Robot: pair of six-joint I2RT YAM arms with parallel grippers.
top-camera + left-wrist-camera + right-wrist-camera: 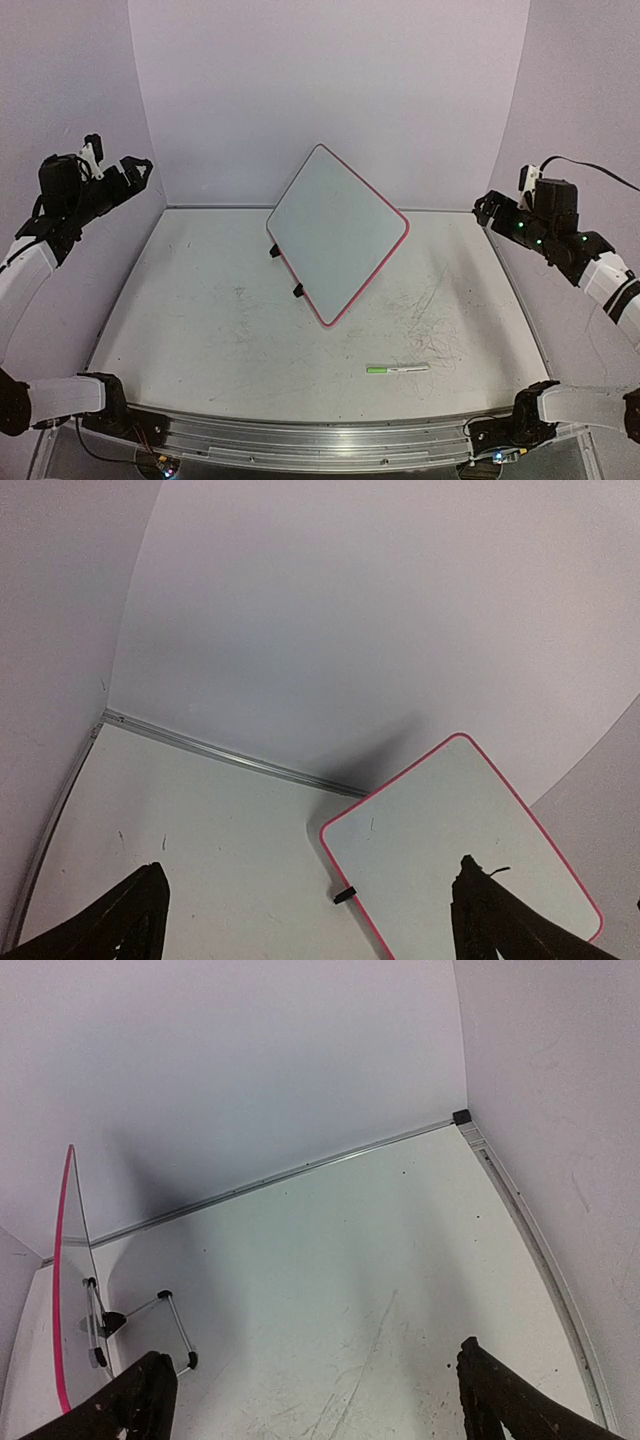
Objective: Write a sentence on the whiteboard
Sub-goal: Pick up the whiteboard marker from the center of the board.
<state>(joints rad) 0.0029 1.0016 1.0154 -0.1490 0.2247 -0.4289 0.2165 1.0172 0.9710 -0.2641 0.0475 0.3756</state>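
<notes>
Here we see the whiteboard (335,235) propped, tilted and blank, toward the back of the table (200,340). Our left gripper (138,168) and right gripper (486,208) hover at the sides, fingers spread, empty. Writing hasn't begun; next we likely need to grasp the green marker (397,369) near the front.

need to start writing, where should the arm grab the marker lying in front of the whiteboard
I'd take the marker on its white barrel, about midway, coming straight down from above with the nearer, right gripper. It lies flat, running left to right, so close the jaws across it front to back.
</notes>
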